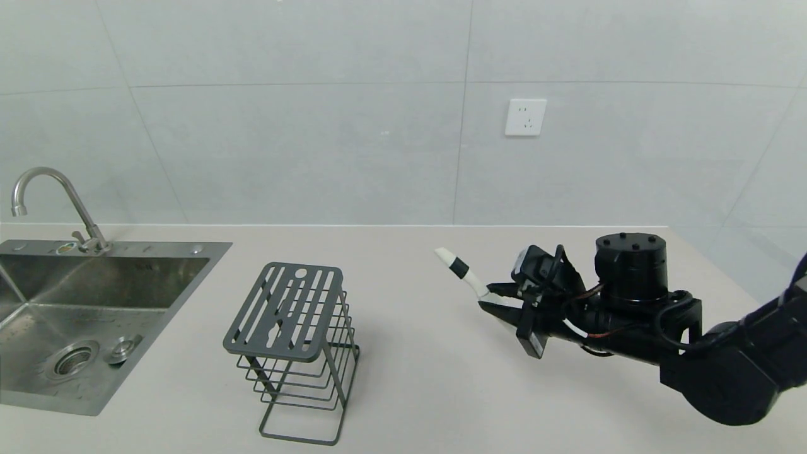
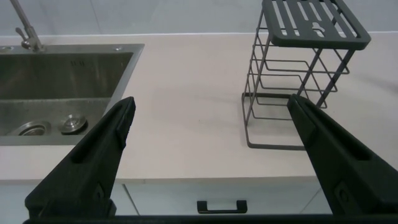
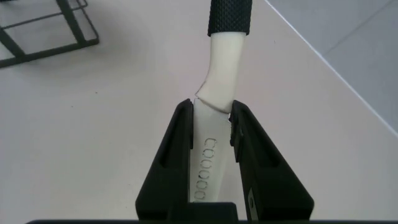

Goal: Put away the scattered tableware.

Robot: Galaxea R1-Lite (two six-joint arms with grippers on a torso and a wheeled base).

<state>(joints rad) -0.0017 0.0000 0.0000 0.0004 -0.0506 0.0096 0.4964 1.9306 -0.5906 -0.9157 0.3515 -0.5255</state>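
My right gripper [image 1: 490,300] is shut on a white utensil [image 1: 459,269] with a black band on its handle, held above the counter to the right of the rack. In the right wrist view the fingers [image 3: 179,138] clamp the utensil's flat white end [image 3: 210,169], and the handle [image 3: 225,56] with its black grip points away toward the wall. A dark grey wire rack [image 1: 292,350] with a slotted top stands on the counter at centre left. My left gripper [image 2: 208,121] is open with nothing between its fingers, over the counter's front edge and facing the rack [image 2: 302,68].
A steel sink [image 1: 82,315] with a curved tap [image 1: 57,202] is set into the counter at the left. Bare counter lies between the rack and my right gripper. A wall socket [image 1: 525,116] sits on the tiled wall behind. The counter ends at the right past my arm.
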